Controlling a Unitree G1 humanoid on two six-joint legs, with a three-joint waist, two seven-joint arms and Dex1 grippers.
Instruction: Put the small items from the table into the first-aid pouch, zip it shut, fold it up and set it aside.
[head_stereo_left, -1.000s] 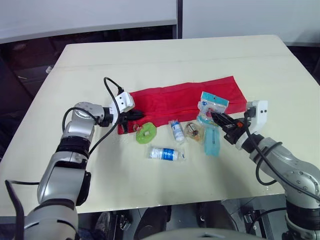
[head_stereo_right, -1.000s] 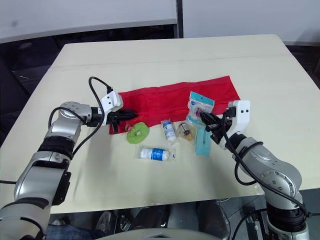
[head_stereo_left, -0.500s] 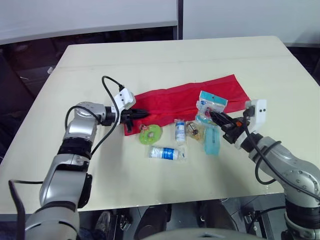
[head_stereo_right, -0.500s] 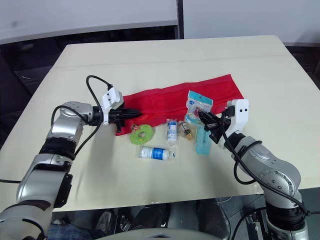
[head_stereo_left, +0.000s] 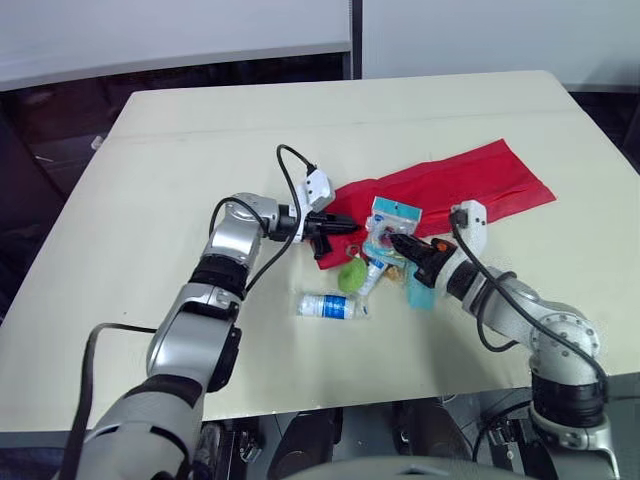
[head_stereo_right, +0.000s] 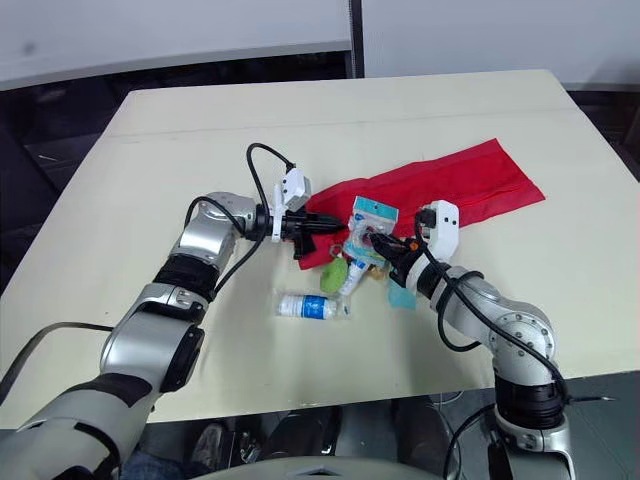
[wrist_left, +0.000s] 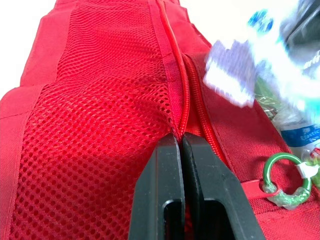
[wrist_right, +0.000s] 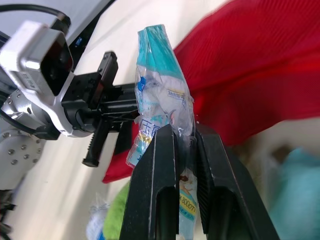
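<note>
At mid-frame in the head views, both grippers met at the lower-left end of the red fabric first-aid pouch, which ran up toward the right edge.

Left gripper had its black fingers pressed together, pinching the pouch's zip seam, with that arm reaching in from lower left over the cream table. Right gripper was clamped on a clear plastic packet with a teal header, held upright just right of the left fingertips, its arm bent in from lower right. The left wrist view showed red mesh and a green plastic ring at lower right. The head views showed a white bottle with a blue label at lower centre and a flat teal packet beside the right gripper.
</note>
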